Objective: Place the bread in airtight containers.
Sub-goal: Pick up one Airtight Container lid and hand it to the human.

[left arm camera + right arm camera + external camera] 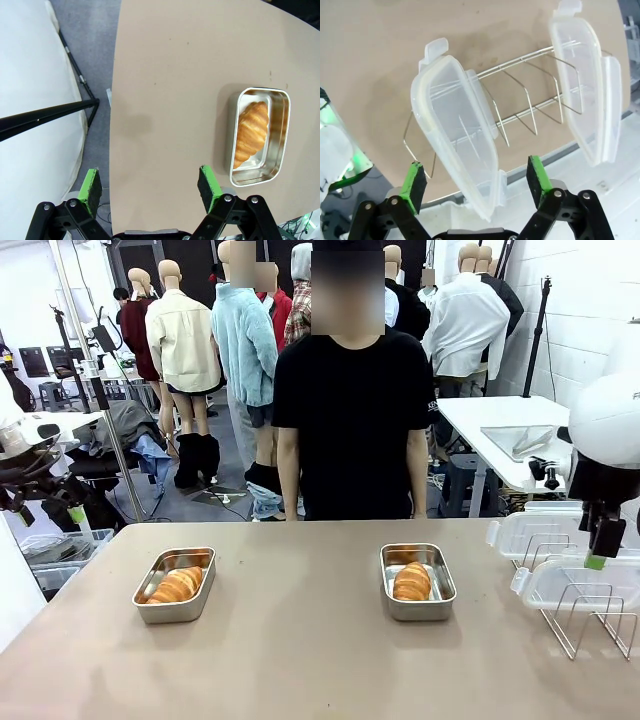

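Observation:
Two golden croissants each lie in a small steel pan: one croissant (178,585) in the left pan (150,605), the other croissant (412,582) in the right pan (441,592). The left wrist view looks down on the left pan (233,135) and its croissant (250,132), off to the right of my open, empty left gripper (150,184). My right gripper (598,552) hangs open over a clear clip lid (457,135) that stands in a wire rack (530,115). The lid's lower end sits between the spread pads (415,180). A second lid (582,85) stands farther along the rack.
The wire rack (590,620) with both lids (530,535) stands at the table's right edge. A person in a black shirt (350,410) stands at the far side, hands off the table. Bare tabletop (300,640) lies between and in front of the pans.

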Motion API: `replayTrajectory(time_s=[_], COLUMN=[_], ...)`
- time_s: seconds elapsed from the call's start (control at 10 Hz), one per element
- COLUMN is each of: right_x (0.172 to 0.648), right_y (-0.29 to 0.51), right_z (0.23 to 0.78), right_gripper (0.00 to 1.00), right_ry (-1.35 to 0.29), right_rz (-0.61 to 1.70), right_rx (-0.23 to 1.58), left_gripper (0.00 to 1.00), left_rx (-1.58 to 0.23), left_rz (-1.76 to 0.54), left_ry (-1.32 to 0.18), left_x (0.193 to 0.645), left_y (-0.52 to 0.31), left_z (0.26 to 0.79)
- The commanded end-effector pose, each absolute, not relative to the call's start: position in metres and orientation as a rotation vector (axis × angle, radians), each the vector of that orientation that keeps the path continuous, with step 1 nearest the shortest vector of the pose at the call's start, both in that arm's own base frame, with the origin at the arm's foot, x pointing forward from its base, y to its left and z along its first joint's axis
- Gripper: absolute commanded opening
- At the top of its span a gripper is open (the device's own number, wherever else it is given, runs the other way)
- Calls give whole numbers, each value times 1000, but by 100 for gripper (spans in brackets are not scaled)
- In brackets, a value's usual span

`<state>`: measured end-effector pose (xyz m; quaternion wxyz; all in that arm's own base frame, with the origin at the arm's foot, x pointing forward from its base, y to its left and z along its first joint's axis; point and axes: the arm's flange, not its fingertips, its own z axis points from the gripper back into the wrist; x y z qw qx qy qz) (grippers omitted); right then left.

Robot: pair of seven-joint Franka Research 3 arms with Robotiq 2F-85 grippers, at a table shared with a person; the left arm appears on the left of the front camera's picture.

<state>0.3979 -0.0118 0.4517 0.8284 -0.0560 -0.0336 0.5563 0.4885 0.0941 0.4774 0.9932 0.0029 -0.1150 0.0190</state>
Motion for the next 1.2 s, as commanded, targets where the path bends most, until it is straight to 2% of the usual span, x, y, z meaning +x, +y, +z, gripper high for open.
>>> replayTrajectory(time_s=[0.0, 0.2, 0.5, 0.6, 1.0, 1.1], right_x=[412, 422, 429, 431, 432, 432], right_y=[-14, -10, -8, -7, -6, -4], right_z=[442, 427, 416, 415, 413, 414], right_gripper=[100, 100, 100, 83, 3, 0], right_ry=[-37, 36, 51, 47, 53, 53], right_rz=[1210, 1243, 1241, 1237, 1196, 1198], right_rx=[-102, -94, -67, -77, -85, -84], left_gripper=[100, 100, 100, 100, 100, 100], left_rx=[6, 6, 6, 6, 6, 6], left_rz=[42, 42, 42, 42, 42, 42], left_ry=[-240, -240, -240, -240, -240, -240], left_x=[486, 486, 486, 486, 486, 486], left_y=[96, 96, 96, 96, 96, 96], left_z=[477, 477, 477, 477, 477, 477])
